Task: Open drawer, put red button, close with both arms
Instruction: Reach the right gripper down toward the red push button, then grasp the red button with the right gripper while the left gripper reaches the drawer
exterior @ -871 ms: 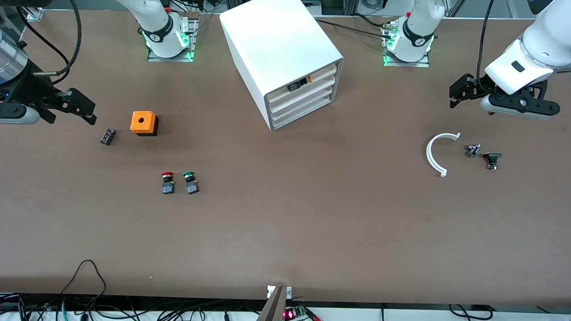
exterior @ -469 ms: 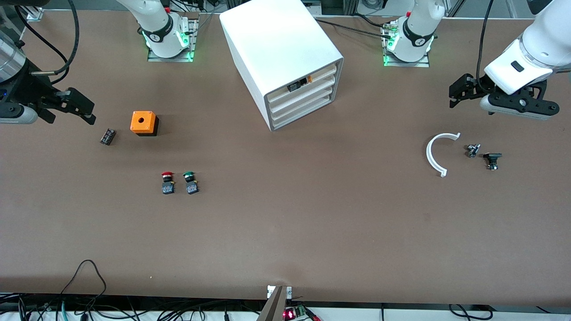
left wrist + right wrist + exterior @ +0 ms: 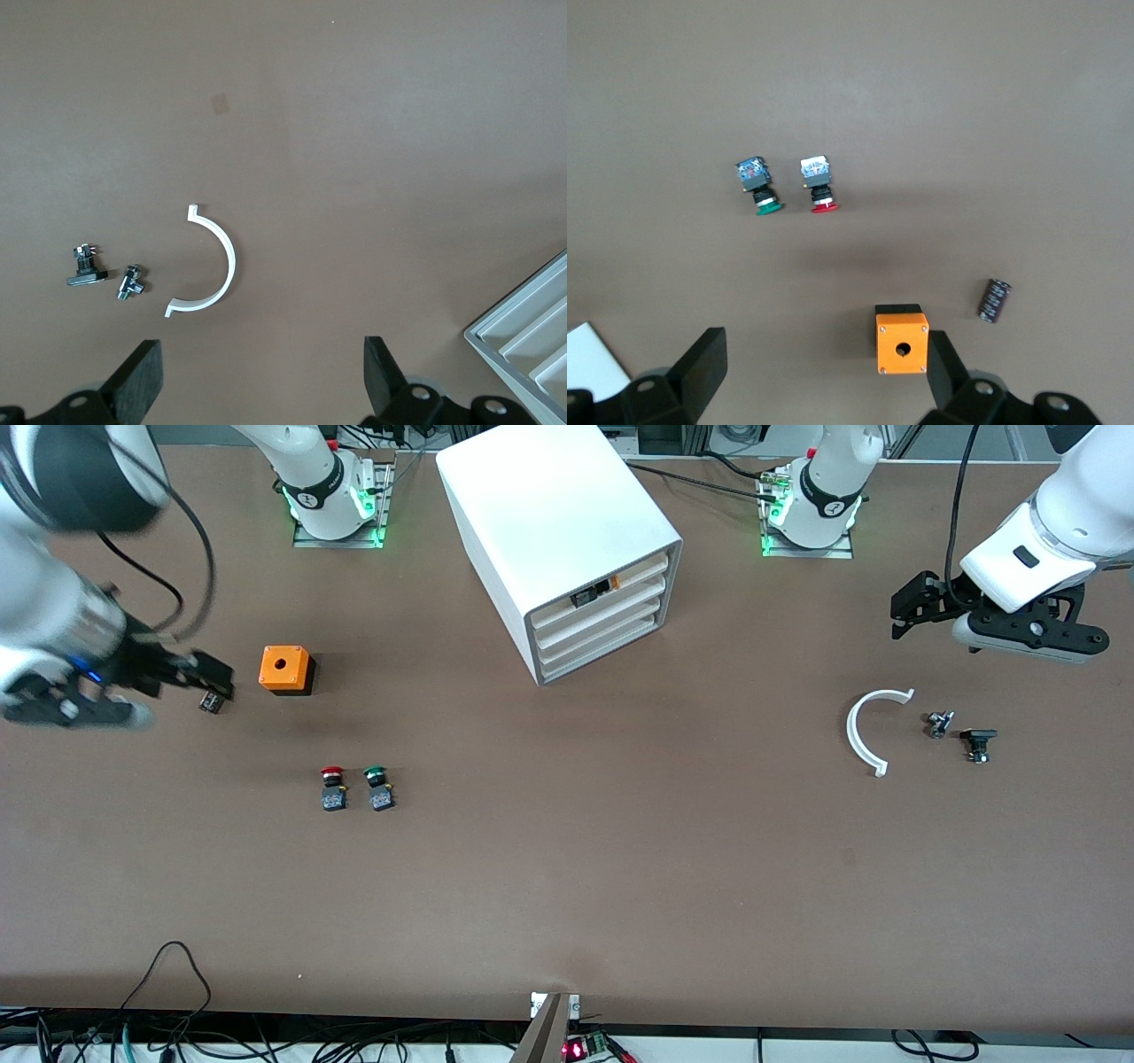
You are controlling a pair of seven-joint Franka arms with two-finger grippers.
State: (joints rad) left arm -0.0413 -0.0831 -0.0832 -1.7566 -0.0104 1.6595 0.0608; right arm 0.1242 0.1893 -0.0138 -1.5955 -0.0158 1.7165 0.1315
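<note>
Lying nearest the front camera on the matte brown table (image 3: 567,886), the red button (image 3: 332,787) rests on its side, its glossy mushroom cap on a black body with a bluish-grey base, just beside the same-shaped green button (image 3: 379,787) and apart from both grippers. Toward the left arm's end, a thin white plastic half-ring (image 3: 866,731) curves beside two small metal-and-black fittings (image 3: 939,724) and (image 3: 978,743). Farther from the camera, toward the right arm's end, a small dark cylinder (image 3: 211,701) lies beside a squarish orange box (image 3: 285,669) with a round hole in its top and a black base. The right gripper (image 3: 208,677) hovers high over the table, off to one side of that cylinder, black fingers spread wide and holding nothing. The left gripper (image 3: 912,609) hangs over bare table at the left arm's end, its fingers wide apart and empty as well. Farthest back stands the boxy white drawer cabinet (image 3: 558,540), smooth-sided and turned at an angle, with stacked shallow trays; the drawer (image 3: 605,615), second from the top, sits pushed in, below the top level showing an orange-and-black part.
</note>
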